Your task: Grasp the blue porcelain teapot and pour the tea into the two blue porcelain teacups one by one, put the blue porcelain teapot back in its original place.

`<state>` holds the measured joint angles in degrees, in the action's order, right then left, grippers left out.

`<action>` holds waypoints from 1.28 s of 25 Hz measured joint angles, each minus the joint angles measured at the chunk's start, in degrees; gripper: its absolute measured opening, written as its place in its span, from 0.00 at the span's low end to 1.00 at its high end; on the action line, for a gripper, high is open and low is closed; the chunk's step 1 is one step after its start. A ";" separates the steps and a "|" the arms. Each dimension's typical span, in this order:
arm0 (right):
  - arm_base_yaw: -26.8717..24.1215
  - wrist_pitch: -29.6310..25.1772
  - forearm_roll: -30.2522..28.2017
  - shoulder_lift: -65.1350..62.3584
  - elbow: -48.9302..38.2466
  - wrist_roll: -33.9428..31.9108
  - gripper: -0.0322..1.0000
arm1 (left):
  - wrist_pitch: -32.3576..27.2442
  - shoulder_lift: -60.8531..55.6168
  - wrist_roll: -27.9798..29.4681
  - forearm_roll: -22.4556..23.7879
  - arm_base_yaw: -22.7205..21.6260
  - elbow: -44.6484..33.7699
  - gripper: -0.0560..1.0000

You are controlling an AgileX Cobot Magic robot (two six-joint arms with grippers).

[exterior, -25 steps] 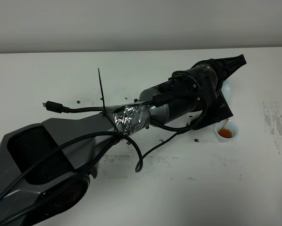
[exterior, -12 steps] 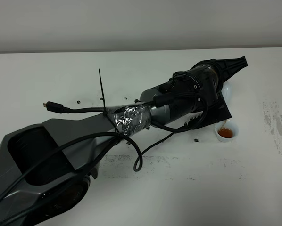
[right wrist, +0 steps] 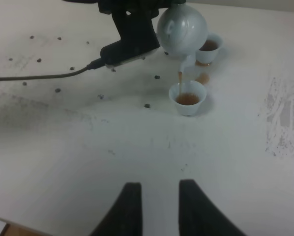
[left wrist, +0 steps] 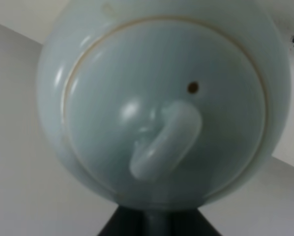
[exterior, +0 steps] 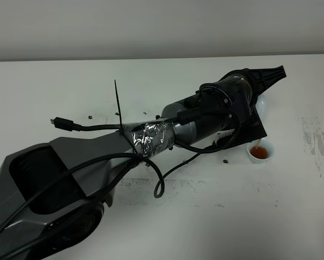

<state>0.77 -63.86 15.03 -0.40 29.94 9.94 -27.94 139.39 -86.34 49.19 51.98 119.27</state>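
Barely shifted right since before, the left gripper (right wrist: 159, 22) pinches the blue porcelain teapot (right wrist: 182, 30), pouring into the near teacup (right wrist: 188, 98); the right gripper (right wrist: 156, 209) idles spread.

My worktop (exterior: 53, 86) is white and stained. A grey scuffed patch (exterior: 318, 146) marks its right side, seen also from my right wrist (right wrist: 280, 118). Small dark specks (right wrist: 39, 60) are scattered across it, and a faint grey smear (exterior: 194, 187) runs along its near part. A pale wall (exterior: 151, 27) rises behind.
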 joint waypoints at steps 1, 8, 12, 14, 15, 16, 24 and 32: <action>0.00 0.00 0.00 0.00 0.00 0.00 0.24 | 0.00 0.00 0.00 0.00 0.00 0.00 0.14; 0.00 0.00 0.00 0.00 0.00 0.00 0.24 | 0.00 0.00 0.00 0.06 0.00 0.00 0.14; 0.00 0.00 0.00 0.00 0.00 0.00 0.24 | 0.00 0.00 0.00 0.06 0.00 0.00 0.14; 0.00 0.00 0.00 0.00 0.00 0.00 0.24 | -0.05 0.00 0.00 0.06 0.00 0.00 0.14; 0.00 0.00 0.00 0.00 0.00 0.00 0.24 | -0.05 0.00 0.00 0.06 0.00 0.00 0.14; 0.00 0.00 0.00 0.00 0.00 0.00 0.24 | -0.05 0.00 0.00 0.06 0.00 0.00 0.14; 0.00 0.00 0.00 0.00 0.00 0.00 0.24 | -0.05 0.02 0.05 0.06 0.00 0.00 0.14; 0.00 0.00 0.00 0.00 0.00 0.00 0.24 | -0.05 0.02 0.05 0.06 0.00 0.00 0.14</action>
<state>0.77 -63.86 15.03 -0.40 29.94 9.94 -27.99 139.41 -86.28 49.25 51.98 119.27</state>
